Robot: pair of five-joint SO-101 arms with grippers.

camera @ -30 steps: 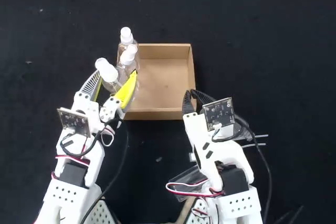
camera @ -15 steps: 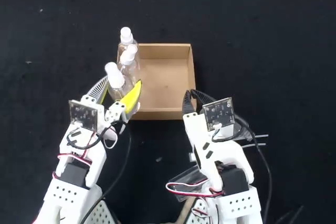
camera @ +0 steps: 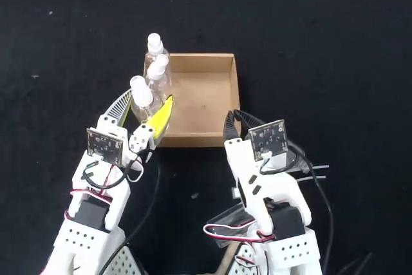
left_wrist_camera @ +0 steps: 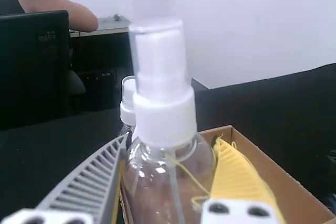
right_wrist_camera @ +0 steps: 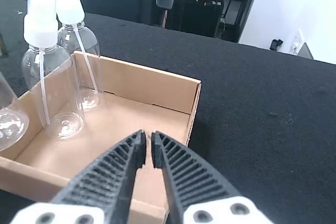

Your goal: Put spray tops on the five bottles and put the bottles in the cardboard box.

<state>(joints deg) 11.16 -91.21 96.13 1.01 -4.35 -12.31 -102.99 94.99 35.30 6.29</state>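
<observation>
At the left wall of the cardboard box, the left pincer, clamped around a capped bottle, is holding still. The right pincer is hanging almost closed, empty.

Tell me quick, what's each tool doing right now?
Left tool: closed on a spray-topped bottle.
Right tool: closed, holding nothing.

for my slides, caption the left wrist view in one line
Left gripper holding a clear plastic bottle with white spray top at the edge of the brown cardboard box, another capped bottle behind
</observation>
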